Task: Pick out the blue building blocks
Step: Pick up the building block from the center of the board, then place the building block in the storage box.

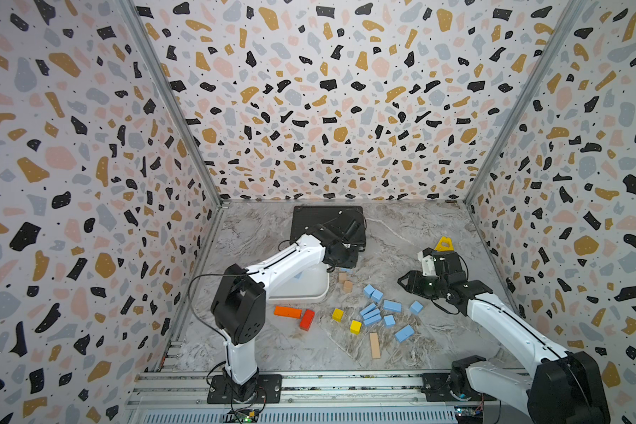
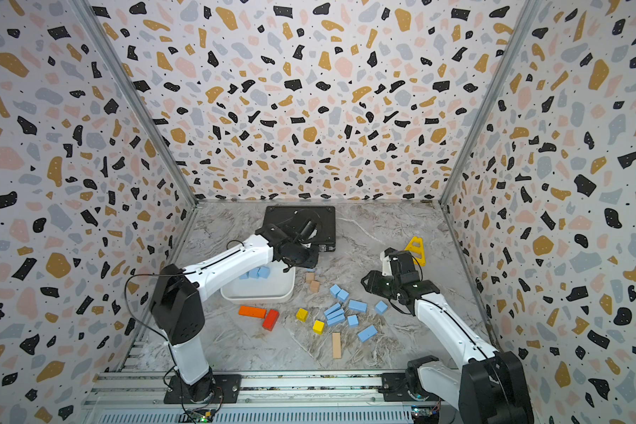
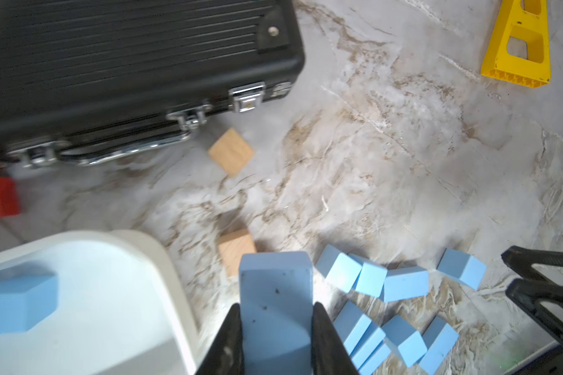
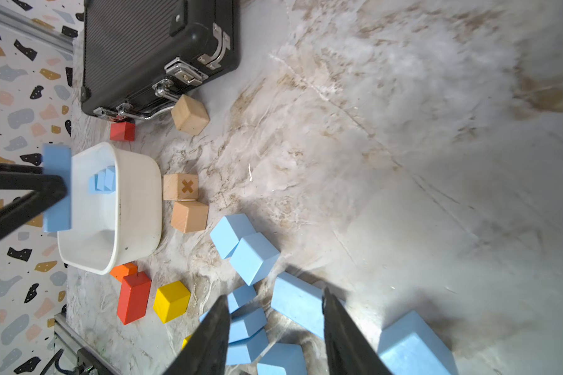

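left jaws clenched on a blue bar (image 3: 275,292), held up off the table (image 1: 419,227) by the white tub (image 2: 257,298) rim; can't tell if it's over the mouth. bar sits roughly level, long axis square to the pinch, one end showing past the tips in the left wrist view. a few stowed blue blocks (image 2: 257,272) lie in the tub. right jaws released, empty, hovering at the right edge of the loose blue blocks (image 1: 377,312) mid-table. in that cluster, three bars are packed side by side, long axes diagonal toward far right. one lone bar (image 1: 391,305) lies left-right, a near bar (image 1: 404,333) lies diagonal, rest are cubes. tight spots: tan cubes (image 1: 347,286) just beside the tub, black case (image 1: 327,220) at the far edge, yellow cubes (image 1: 338,314) and red bar (image 1: 306,319) left of the cluster, tan plank (image 1: 374,345) near side. open room: far right up to the yellow stand (image 1: 443,244), plus the strip before the rail (image 1: 346,381).
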Action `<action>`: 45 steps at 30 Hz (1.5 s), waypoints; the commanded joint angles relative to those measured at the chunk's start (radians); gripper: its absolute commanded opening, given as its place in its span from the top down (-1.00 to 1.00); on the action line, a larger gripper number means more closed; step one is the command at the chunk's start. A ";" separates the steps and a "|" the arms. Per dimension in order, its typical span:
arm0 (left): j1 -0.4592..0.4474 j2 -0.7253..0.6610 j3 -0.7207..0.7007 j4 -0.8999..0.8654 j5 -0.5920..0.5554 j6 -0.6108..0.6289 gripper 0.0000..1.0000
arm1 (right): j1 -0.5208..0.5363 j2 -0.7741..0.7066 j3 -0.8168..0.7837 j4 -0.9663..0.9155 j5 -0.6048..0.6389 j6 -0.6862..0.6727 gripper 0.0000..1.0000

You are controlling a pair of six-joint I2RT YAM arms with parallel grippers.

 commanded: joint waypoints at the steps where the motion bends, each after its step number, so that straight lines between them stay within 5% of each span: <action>1: 0.070 -0.087 -0.059 -0.052 0.049 0.127 0.77 | 0.028 0.018 0.048 0.043 0.010 0.009 0.02; 5: 0.155 -0.142 -0.070 -0.169 0.204 0.540 0.64 | 0.048 0.054 0.073 0.061 0.012 0.018 0.03; 11: 0.305 -0.223 -0.196 -0.254 0.270 1.199 0.72 | 0.064 0.082 0.085 0.072 0.024 0.026 0.03; 16: 0.380 -0.169 -0.244 -0.335 0.161 1.618 0.76 | 0.070 0.089 0.074 0.087 0.025 0.035 0.03; 19: 0.415 -0.147 -0.309 -0.292 0.088 1.765 0.75 | 0.070 0.088 0.074 0.080 0.030 0.032 0.04; 23: 0.440 -0.136 -0.369 -0.174 0.063 1.846 0.75 | 0.070 0.085 0.074 0.073 0.035 0.029 0.04; 45: 0.510 -0.024 -0.374 -0.017 0.015 1.816 0.57 | 0.072 0.086 0.054 0.083 0.039 0.043 0.04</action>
